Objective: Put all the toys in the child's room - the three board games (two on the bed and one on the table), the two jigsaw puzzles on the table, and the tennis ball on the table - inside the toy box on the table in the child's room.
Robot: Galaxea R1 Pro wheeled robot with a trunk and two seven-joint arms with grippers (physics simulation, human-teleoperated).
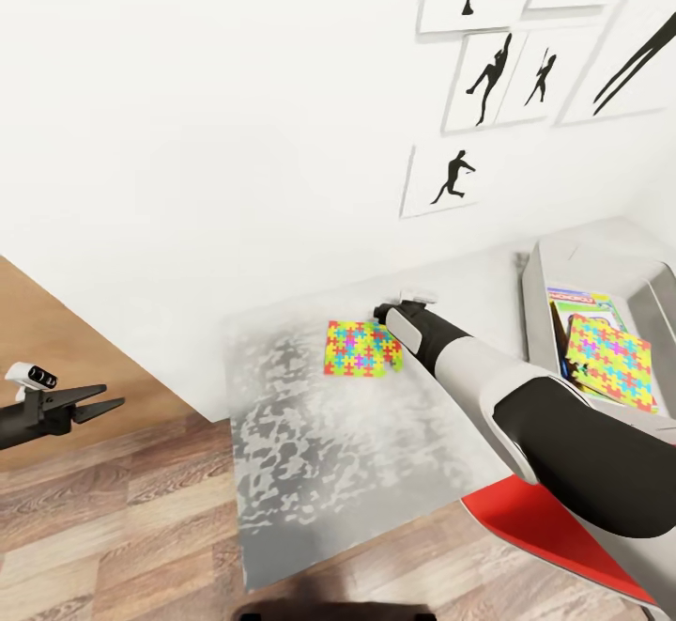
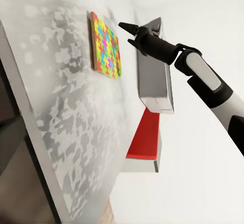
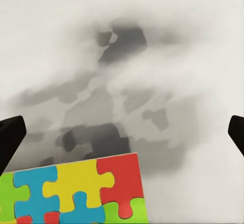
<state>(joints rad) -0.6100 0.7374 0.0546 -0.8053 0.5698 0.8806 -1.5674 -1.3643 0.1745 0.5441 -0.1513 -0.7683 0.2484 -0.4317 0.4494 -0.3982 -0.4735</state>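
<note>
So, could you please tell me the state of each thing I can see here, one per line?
Jigsaw puzzle on the table: lying flat, not gripped.
Second jigsaw puzzle: already inside the toy box, resting on a game box.
Toy box: open, partly filled.
Right pincer: open, beside the puzzle's edge.
Left pincer: open, holding nothing, away from the table.

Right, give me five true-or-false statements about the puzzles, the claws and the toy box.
1. One puzzle lies on the table. True.
2. The right claw grips that puzzle. False: it hovers open beside the puzzle's corner.
3. The toy box is empty. False: a puzzle and a game box lie inside.
4. The left claw holds nothing. True.
5. The left claw hangs over the table. False: it is over wood floor.
</note>
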